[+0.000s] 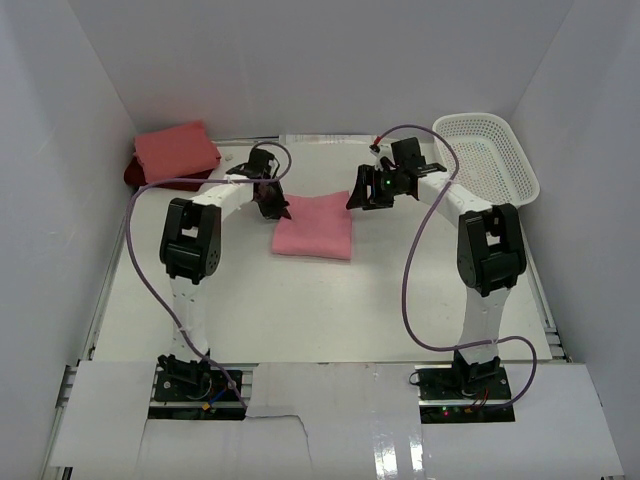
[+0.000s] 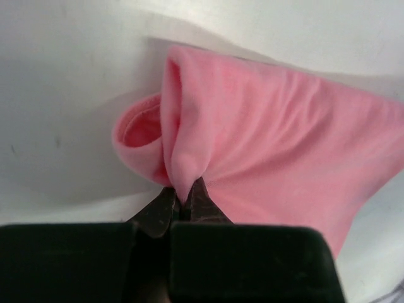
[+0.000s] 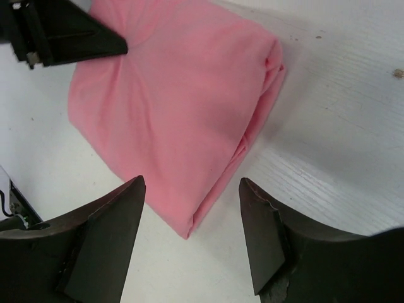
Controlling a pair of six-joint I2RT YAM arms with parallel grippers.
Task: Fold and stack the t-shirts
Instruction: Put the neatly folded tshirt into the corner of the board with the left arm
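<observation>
The folded rose pink cloth t-shirt [image 1: 313, 238] lies mid-way across the counter [image 1: 300, 310]. Expect soft, light, limp handling, so grip a corner through all layers. The left arm [image 1: 215, 195] reaches the far left corner, and the left jaws pinch cloth there. The right arm [image 1: 445, 195] hovers at the far right corner, with the right jaws wide and empty.

1. Open white tabletop [image 1: 300, 310] stretched in front of the folded rose-pink cloth t-shirt [image 1: 313, 238].
2. A folded salmon-pink cloth shirt [image 1: 177, 150] blocked the far-left corner, and a white plastic mesh basket [image 1: 523, 175] blocked the far-right.
</observation>
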